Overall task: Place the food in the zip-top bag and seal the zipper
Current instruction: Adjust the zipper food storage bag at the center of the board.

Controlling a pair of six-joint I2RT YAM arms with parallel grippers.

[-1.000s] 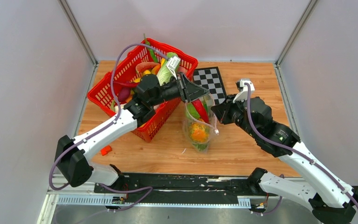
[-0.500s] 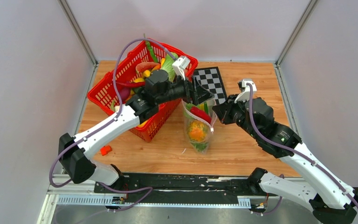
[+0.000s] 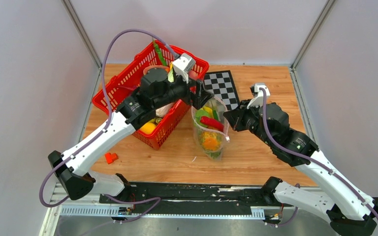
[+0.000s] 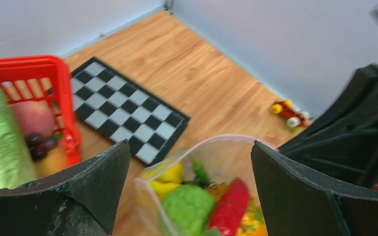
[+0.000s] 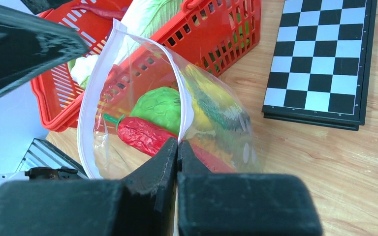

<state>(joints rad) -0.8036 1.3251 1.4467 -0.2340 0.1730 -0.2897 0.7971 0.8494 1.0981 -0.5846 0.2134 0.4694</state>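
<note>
Left gripper [image 4: 189, 189]: jaws spread wide, holding nothing, over the far-left side of the bag's mouth.
Right gripper [image 5: 177, 146]: pinched tight on the right rim of the zip-top bag [image 3: 216, 147].
Zip-top bag: upright on the table [image 3: 256, 157], mid-scene, just right of the red basket [image 3: 165, 130].
Zipper [image 5: 183, 110]: unsealed, mouth gaping.
Food: red chilli [image 5: 142, 135], green piece [image 5: 160, 105] and orange piece [image 3: 209, 140] inside the bag.

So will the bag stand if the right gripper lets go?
Probably slumps: the zip-top bag is thin, crinkly film, its rim pinched up by the right gripper. The food inside may steady its base, but the mouth would likely fold shut.
</note>
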